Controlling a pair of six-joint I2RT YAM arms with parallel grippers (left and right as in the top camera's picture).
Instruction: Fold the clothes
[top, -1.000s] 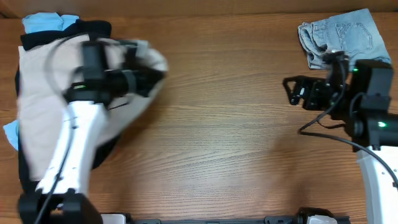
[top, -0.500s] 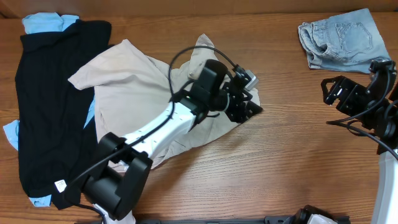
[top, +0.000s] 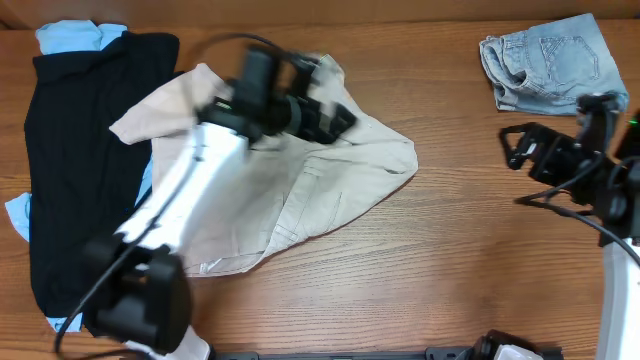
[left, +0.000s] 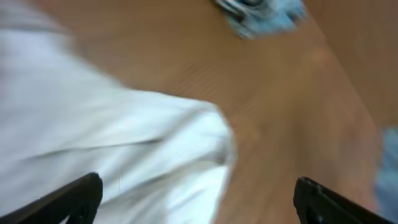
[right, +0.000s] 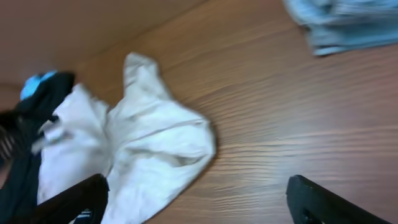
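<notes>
The beige shorts (top: 290, 190) lie crumpled and spread out left of the table's middle, one corner pointing right. In the right wrist view the beige shorts (right: 155, 149) look white. My left gripper (top: 335, 118) hovers blurred over their upper edge, open and holding nothing. The left wrist view shows its fingers (left: 81, 194) wide apart above the pale cloth (left: 124, 143). A black garment (top: 90, 150) lies at far left, with light-blue pieces (top: 65, 36) peeking out from under it. My right gripper (top: 515, 147) stands open over bare wood at the right, apart from the shorts.
Folded light denim shorts (top: 545, 60) sit at the back right corner, just behind my right arm; the denim shorts (right: 348, 25) also show in the right wrist view. Bare wooden table (top: 460, 250) stretches between the beige shorts and the right arm.
My left gripper dragged the beige shorts off the pile to the table's middle, opened and let go, then drew back leftward. The right gripper shifted slightly right.
</notes>
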